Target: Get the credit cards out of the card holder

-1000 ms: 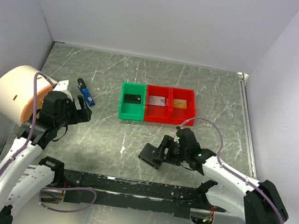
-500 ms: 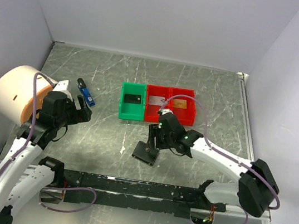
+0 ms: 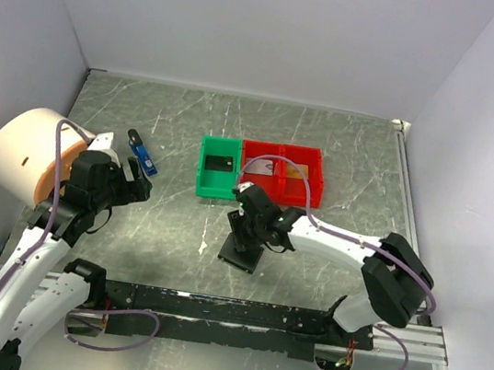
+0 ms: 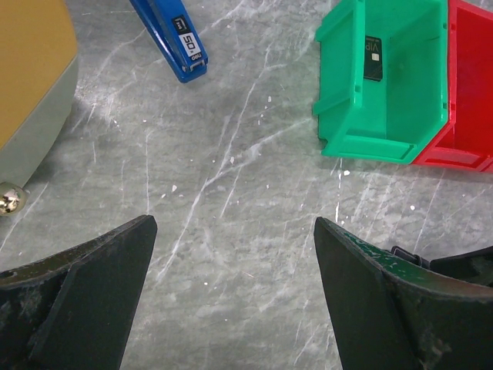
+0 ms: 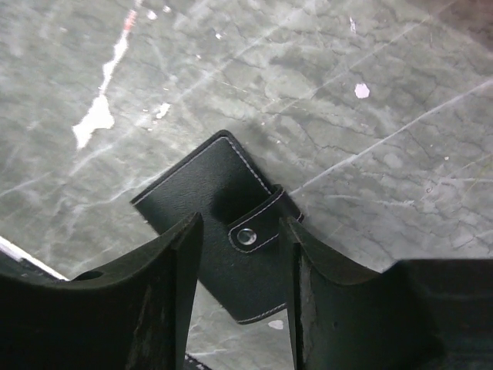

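Black card holder [image 5: 202,194] beneath right hand [image 5: 240,231]

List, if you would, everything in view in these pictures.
green bin: one, green, centre
red bins: two, red, joined to its right
cards: three, black in green bin, grey and gold in red bins
card holder: one, black, snapped shut, nearer than bins
stick: one, blue-black, left of bins
drum: one, white-orange, far left
table: one, grey marble
left claw: one, black, open over table
right claw: one, black, open, straddling card holder

Black card holder [image 5: 204,193], white stitching; green bin [image 3: 216,192]; red bins [image 3: 306,197]; grey marbled table [image 3: 352,164].
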